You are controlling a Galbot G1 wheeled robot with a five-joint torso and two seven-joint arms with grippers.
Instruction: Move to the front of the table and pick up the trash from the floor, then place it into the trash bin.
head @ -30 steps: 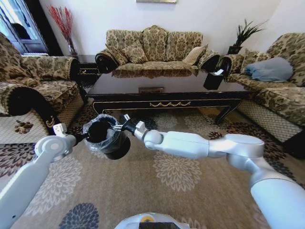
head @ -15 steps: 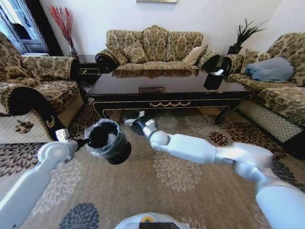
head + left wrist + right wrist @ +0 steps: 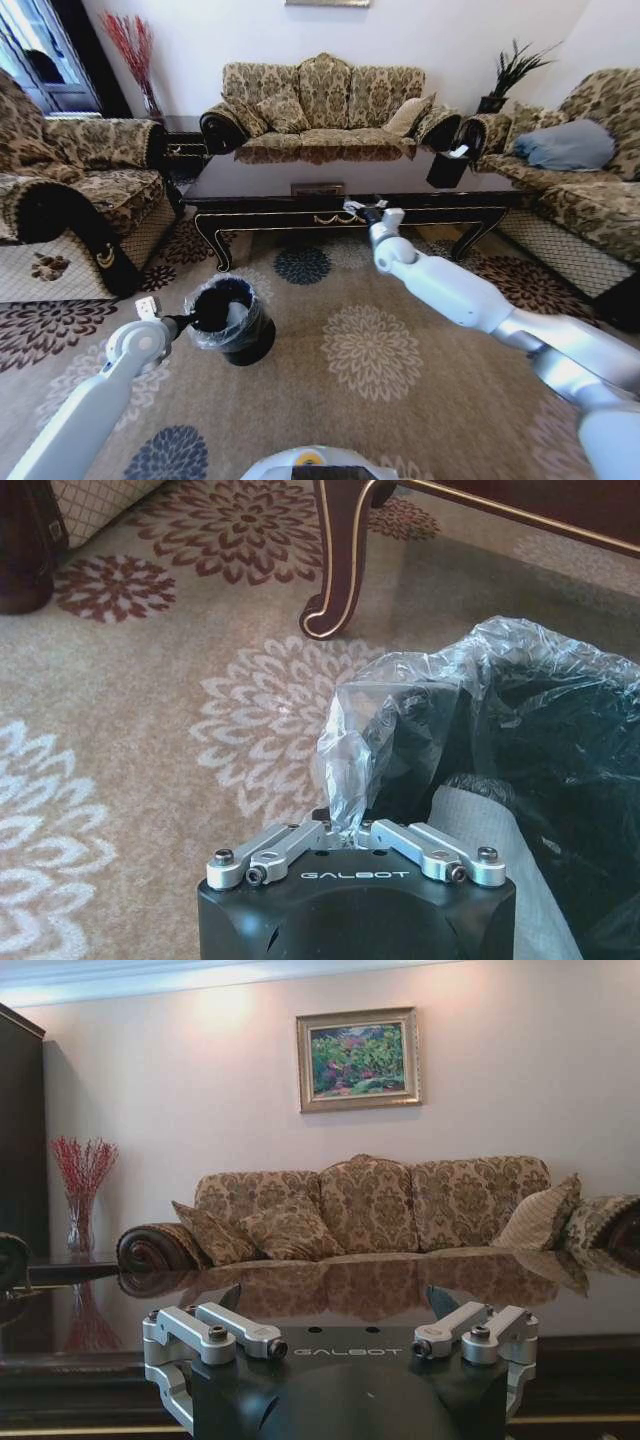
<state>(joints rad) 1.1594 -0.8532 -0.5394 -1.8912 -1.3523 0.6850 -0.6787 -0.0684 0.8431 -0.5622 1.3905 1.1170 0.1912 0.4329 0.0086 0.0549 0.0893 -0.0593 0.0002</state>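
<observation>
**Head view: bin held just above the rug, right arm raised at the table**

Head view takes in a room ringed by patterned sofas (image 3: 322, 95), with a floral rug (image 3: 370, 350) covering the floor beneath both arms. Just beyond the right pincer (image 3: 357, 208) stretches the table (image 3: 300, 175), long and glossy dark, its gold scroll ornament running along the front edge right beside that pincer. From the right wrist view the tabletop (image 3: 330, 1285) lies just ahead of and level with the pincer, mirroring the sofa (image 3: 370, 1210) behind it; a framed painting (image 3: 357, 1057) hangs on the wall above, and a vase of red twigs (image 3: 82, 1195) stands off to one side. The right pincer (image 3: 340, 1345) is spread wide apart with nothing between its fingers.

Well away from the right pincer, just above the rug, hangs the trash bin (image 3: 232, 318), small, round and black, with its translucent bag ruffled over the rim. The left pincer (image 3: 188, 320) meets the bin at the side nearest the left arm. In the left wrist view this pincer (image 3: 345, 830) is clenched on a pinched-up fold of the bin's plastic liner, and the trash bin (image 3: 540, 780) bulks directly in front of it. A curved, gold-trimmed table leg (image 3: 340, 560) rises from the rug farther ahead of the pincer. Something pale lies inside the bin (image 3: 234, 314), too small to make out.
</observation>
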